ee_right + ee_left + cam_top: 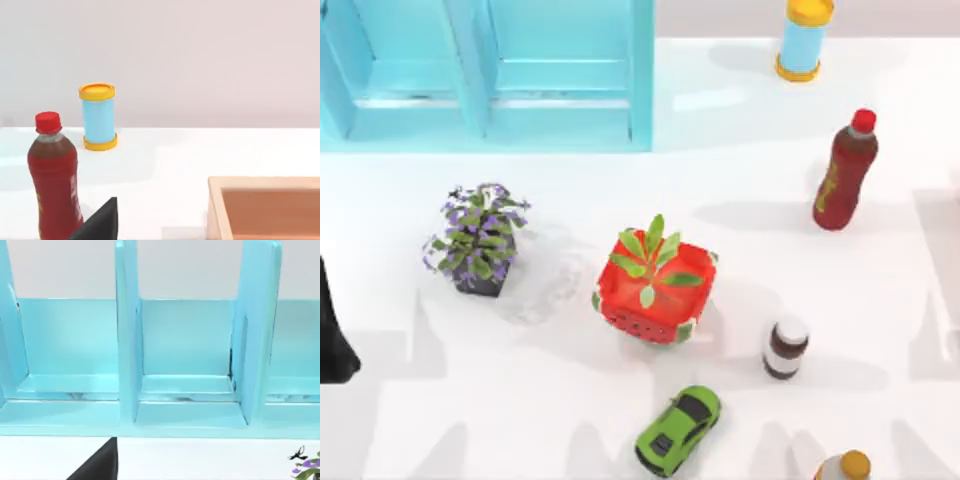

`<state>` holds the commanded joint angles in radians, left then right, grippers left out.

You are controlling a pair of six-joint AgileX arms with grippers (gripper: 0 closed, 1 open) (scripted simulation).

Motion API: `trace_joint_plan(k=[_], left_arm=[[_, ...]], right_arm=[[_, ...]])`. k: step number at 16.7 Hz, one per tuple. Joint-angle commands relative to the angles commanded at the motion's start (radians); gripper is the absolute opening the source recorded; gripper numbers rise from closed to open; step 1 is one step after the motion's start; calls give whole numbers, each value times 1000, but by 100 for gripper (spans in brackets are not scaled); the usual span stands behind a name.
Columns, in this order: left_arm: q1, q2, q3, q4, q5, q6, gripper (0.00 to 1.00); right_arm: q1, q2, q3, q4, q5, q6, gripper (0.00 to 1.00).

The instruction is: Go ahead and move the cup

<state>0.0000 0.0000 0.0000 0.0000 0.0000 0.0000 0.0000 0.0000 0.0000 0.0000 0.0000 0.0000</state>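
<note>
**Cup stands at the top right, both arms clear of it**

The white table (880,300) fills the top view. A light-blue shelf (490,70) takes up the upper left of the frame, its bays open toward the table. The left wrist view faces those bays, and the shelf (190,355) stands upright there with a dark part of the left gripper (100,465) in front of it. I cannot tell whether that claw is open or closed.

The left arm (332,330) is a dark shape at the left edge of the top view, well apart from everything else.

A red planter (655,290) with green leaves sits just below the centre of the frame. A purple plant (477,240) in a dark pot stands to its left. A red bottle (845,172) with a red cap stands at the right, upright.

The cup (805,40), blue with a yellow top and base, stands upright at the top right of the frame, beyond the red bottle and apart from it.

A green car (678,430) lies at the lower centre. A small brown jar (786,347) stands right of the planter. An orange-capped bottle (845,467) is cut by the bottom edge.

The right wrist view shows the cup (98,117) behind the red bottle (54,180), a wooden box (265,205), and a dark part of the right gripper (100,222); I cannot tell its state either.
</note>
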Motion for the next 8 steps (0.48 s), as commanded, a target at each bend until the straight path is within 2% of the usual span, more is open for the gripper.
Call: trace_joint_plan(k=[4, 8], left_arm=[[1, 29, 16, -21, 0, 9, 100], [13, 188, 116, -140, -3, 47, 100]], right_arm=[[0, 0, 0, 0, 0, 0, 100], [0, 0, 0, 0, 0, 0, 100]])
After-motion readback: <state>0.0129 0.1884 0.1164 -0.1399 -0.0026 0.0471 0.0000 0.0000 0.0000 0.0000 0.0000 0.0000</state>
